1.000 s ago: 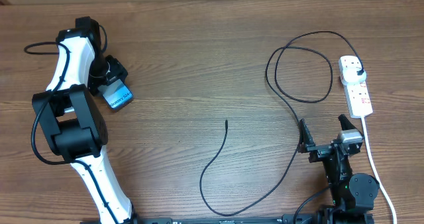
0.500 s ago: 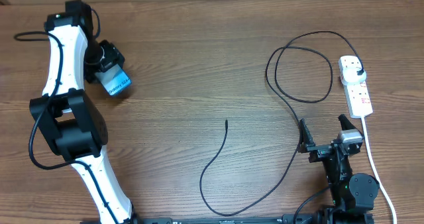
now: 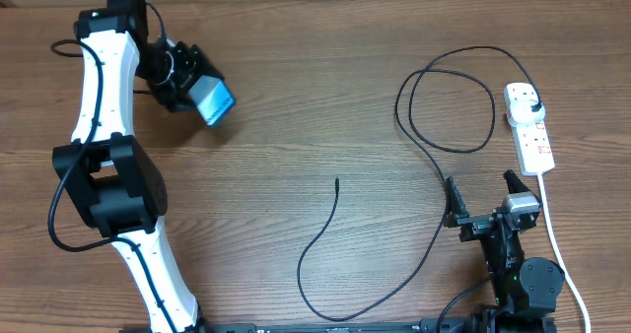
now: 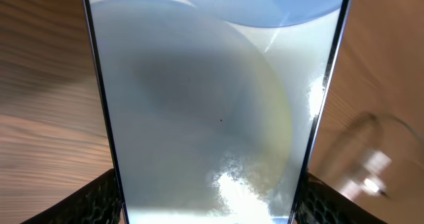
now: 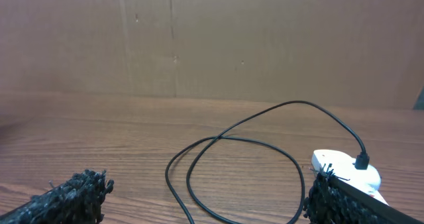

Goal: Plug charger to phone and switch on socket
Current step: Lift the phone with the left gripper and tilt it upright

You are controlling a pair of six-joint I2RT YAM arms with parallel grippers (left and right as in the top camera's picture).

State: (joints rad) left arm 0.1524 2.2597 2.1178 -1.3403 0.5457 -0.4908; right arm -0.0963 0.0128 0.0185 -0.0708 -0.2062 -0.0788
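the left jaws are closed on the phone (image 3: 214, 101), which is held tilted over the far left of the bench (image 3: 296, 77). in the left wrist view the phone (image 4: 205, 118) fills the picture, and its dark edges are clamped between the black padded fingers (image 4: 99, 197) at the lower corners. the right jaws are spread wide with nothing between them, near the front right of the bench.

no lettering can be read on the phone; the screen is seen as washed-out pale, with a blue arc at the top. on the socket (image 3: 529, 131) only small reddish marks are made out, and any print is too small to read.

a second ago the phone was held nearer the front left, with a line of white writing visible on its screen. it is now found farther back and to the right, and the left arm (image 3: 99, 87) is swung with it. the charger (image 3: 427, 154), the socket and the right arm are unchanged.

the charger's plug (image 3: 533, 107) is seated in the socket's far outlet. its cable is looped left of the socket and is run past the right jaws, just beside them. it ends at the connector tip (image 3: 336, 182) mid-bench, well apart from the phone. a white cord (image 3: 557, 244) is led from the socket toward the front edge. in the right wrist view the loop of the charger (image 5: 252, 128) and the socket (image 5: 344, 168) are seen before a brown cardboard wall (image 5: 199, 38).
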